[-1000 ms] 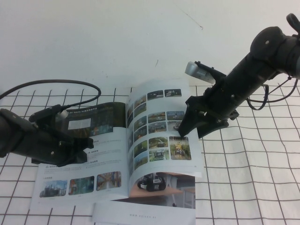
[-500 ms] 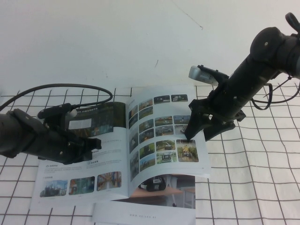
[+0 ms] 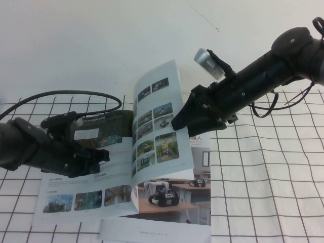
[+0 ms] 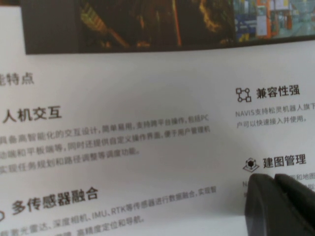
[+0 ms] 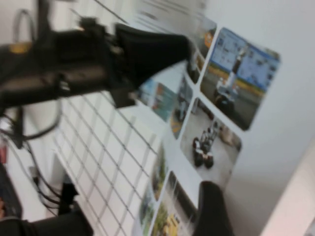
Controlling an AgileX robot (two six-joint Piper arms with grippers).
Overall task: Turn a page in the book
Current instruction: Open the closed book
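Note:
The book (image 3: 101, 174) lies open on the checked cloth. Its page (image 3: 154, 126), white with rows of small vehicle photos, stands lifted nearly upright from the spine. My right gripper (image 3: 180, 123) is wide open around the page's outer edge at mid height. In the right wrist view one dark finger (image 5: 210, 211) lies on the photo side of the page (image 5: 231, 98); the other finger is hidden behind the sheet. My left gripper (image 3: 103, 154) is shut and rests on the book's left page, its fingertips (image 4: 275, 201) together on the printed text (image 4: 123, 132).
A second brochure with a classroom photo (image 3: 177, 197) lies under the book on the right, and its white bottom margin sticks out at the front. The checked cloth (image 3: 263, 192) extends right. The left arm's cable (image 3: 66, 93) loops behind the book.
My right gripper has moved up and to the left with the page, raising it from a low curl to nearly upright. The classroom brochure beneath now shows more. The left arm has stayed put.

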